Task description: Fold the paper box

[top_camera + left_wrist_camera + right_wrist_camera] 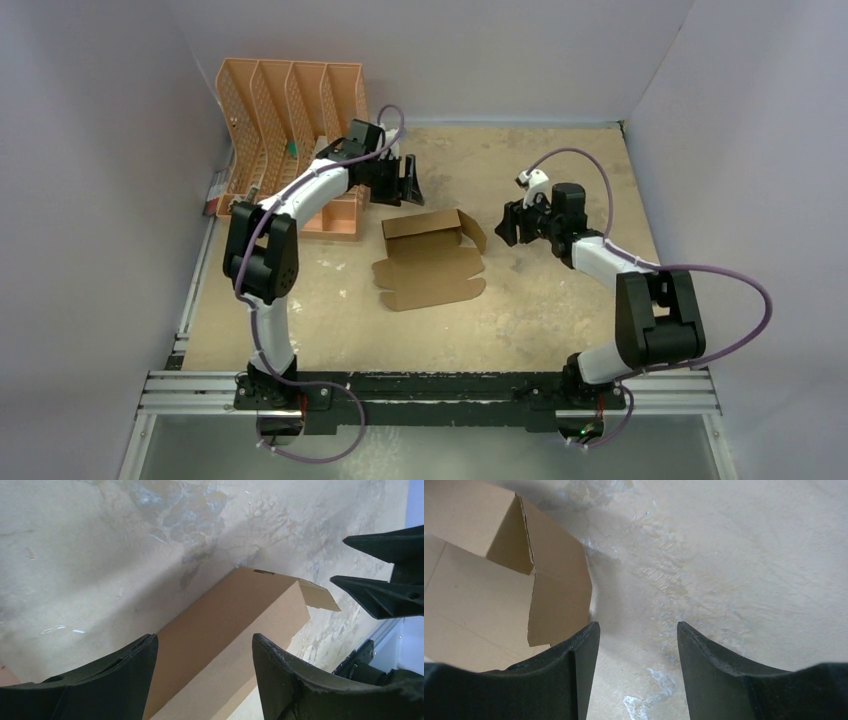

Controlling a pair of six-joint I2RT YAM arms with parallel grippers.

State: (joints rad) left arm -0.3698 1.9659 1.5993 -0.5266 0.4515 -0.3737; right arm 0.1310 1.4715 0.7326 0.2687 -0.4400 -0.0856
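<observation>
Your left gripper (408, 184), jaws wide and empty, hangs by the far-left corner of the paper box (428, 280). Your right gripper (507, 224), also parted and empty, hangs just off its right side. On the tabletop (560, 300), an orange organiser (290, 110) fills the far-left corner. The box lies mid-table, long axis left-right, raised tray far, flat lid toward you.
</observation>
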